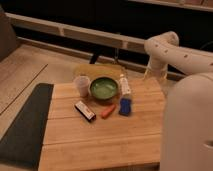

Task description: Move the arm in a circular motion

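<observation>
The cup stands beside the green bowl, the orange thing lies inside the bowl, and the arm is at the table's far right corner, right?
No. The camera view shows the orange thing lying on the table in front of the green bowl, not inside it. The cup does stand beside the bowl, and the arm, with its gripper, is at the far right corner.

High single view angled down over table (100,145), arm (190,59) close at right, claw (151,75) at far edge.

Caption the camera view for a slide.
Arm at right, gripper hanging by far-right corner of wooden table; green bowl nearby.
</observation>
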`<state>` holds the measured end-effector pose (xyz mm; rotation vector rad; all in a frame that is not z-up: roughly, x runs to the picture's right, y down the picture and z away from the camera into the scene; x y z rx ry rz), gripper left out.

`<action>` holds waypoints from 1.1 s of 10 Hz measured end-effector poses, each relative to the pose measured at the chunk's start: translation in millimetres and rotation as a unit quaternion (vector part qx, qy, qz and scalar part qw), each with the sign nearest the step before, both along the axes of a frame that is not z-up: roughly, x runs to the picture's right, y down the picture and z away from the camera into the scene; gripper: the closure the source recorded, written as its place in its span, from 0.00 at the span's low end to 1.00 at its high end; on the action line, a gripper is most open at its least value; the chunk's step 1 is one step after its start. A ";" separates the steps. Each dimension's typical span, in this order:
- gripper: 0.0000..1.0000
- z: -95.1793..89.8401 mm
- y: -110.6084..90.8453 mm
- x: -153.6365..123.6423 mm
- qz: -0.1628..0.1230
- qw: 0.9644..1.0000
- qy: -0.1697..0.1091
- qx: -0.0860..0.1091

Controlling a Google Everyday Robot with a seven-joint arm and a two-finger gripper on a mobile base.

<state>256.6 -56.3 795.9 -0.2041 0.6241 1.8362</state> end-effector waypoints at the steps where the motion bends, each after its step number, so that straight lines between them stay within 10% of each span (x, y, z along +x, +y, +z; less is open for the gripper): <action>1: 0.35 10.8 -18.0 -22.0 -0.023 0.999 -0.022 0.003; 6: 0.35 43.8 -70.2 -162.2 -0.125 0.986 -0.108 0.010; 11: 0.35 31.9 -49.8 -348.2 -0.228 0.947 -0.227 0.013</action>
